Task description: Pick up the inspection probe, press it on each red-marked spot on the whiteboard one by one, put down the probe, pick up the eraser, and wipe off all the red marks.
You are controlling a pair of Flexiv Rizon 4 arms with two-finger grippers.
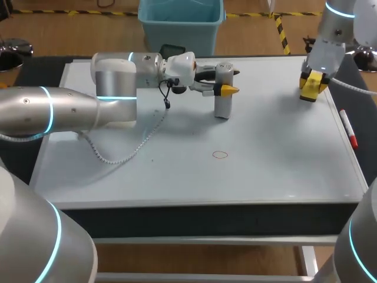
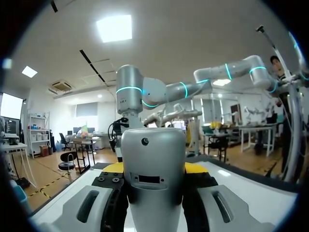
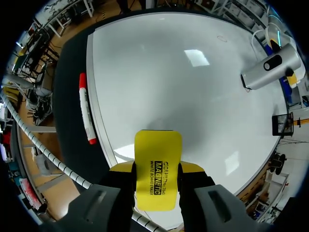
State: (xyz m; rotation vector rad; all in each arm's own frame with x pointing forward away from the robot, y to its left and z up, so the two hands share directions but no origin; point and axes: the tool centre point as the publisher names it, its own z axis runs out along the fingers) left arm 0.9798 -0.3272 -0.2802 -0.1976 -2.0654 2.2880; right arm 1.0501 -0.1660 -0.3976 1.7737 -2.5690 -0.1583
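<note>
The grey cylindrical probe (image 1: 222, 94) stands upright on the whiteboard (image 1: 265, 177), far of centre, with my left gripper (image 1: 225, 90) shut on it from the side. In the left wrist view the probe (image 2: 153, 174) fills the space between the fingers. One small red ring mark (image 1: 220, 155) lies nearer the front, apart from the probe. At the board's far right my right gripper (image 1: 312, 82) is shut on the yellow eraser (image 1: 310, 88), low over the surface. The right wrist view shows the eraser (image 3: 158, 166) in its gripper, with the probe (image 3: 270, 67) and the red mark (image 3: 221, 38) farther out.
A red-capped marker (image 1: 347, 128) lies along the board's right rim, also seen beside the eraser as the marker (image 3: 85, 108). A white coiled cable (image 1: 126, 150) from my left arm trails over the board's left part.
</note>
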